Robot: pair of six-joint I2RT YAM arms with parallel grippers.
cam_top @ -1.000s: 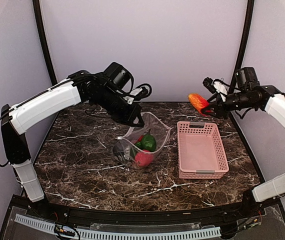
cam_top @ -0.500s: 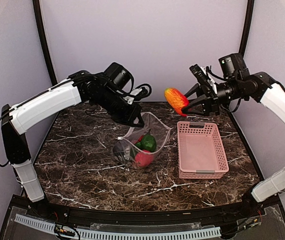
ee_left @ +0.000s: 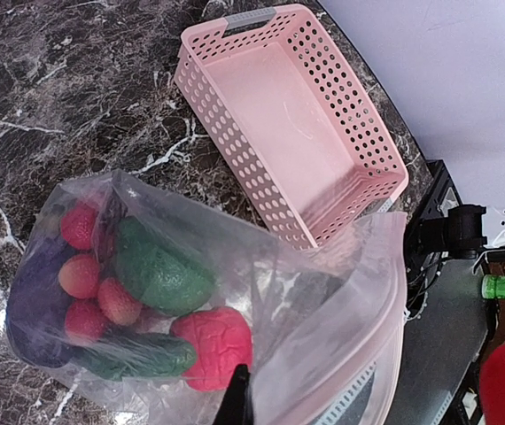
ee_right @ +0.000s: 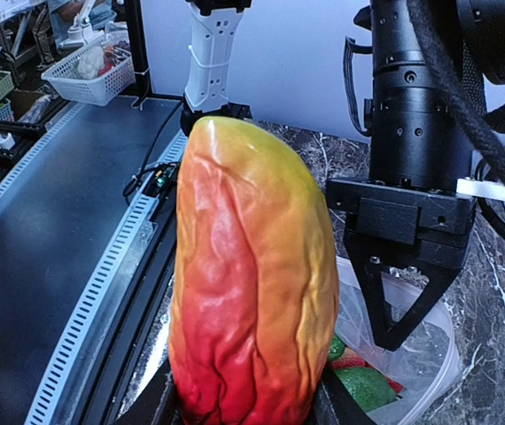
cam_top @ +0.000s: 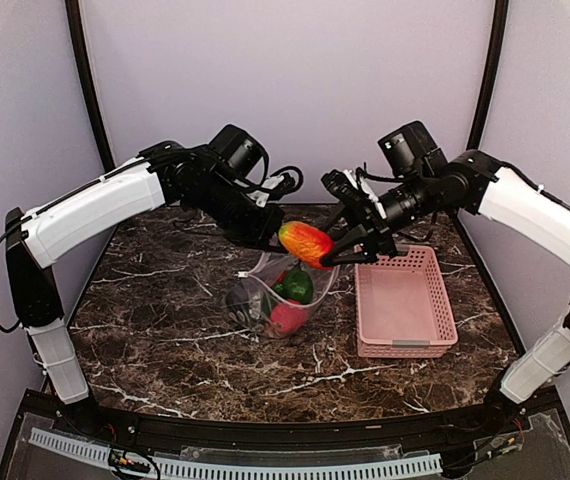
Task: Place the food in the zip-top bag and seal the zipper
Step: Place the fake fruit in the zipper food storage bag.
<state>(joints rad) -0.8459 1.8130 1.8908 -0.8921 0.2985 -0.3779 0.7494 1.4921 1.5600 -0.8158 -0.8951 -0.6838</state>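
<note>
The zip-top bag [cam_top: 310, 262] stands open at the table's middle, holding food: a green piece [cam_top: 296, 286], a red piece [cam_top: 287, 318] and a dark eggplant [cam_top: 239, 299]. My left gripper [cam_top: 273, 238] is shut on the bag's rim at its far side and holds the mouth up. The left wrist view shows the food [ee_left: 166, 280] through the clear bag [ee_left: 323, 336], with the pale pink zipper [ee_left: 393, 292] along the mouth. My right gripper [cam_top: 333, 250] is shut on an orange-red oval [cam_top: 305, 243], which hangs just above the bag's mouth and fills the right wrist view [ee_right: 252, 283].
A pink basket [cam_top: 405, 300] with nothing in it sits right of the bag, close to its side, also seen in the left wrist view [ee_left: 288, 115]. The left arm [cam_top: 95, 205] reaches in from the left. Dark marble table [cam_top: 165, 340] surrounds everything.
My right arm has swung left with the orange-red oval, from beyond the basket's far edge to just over the bag's mouth. The left arm and the bag have stayed put.
</note>
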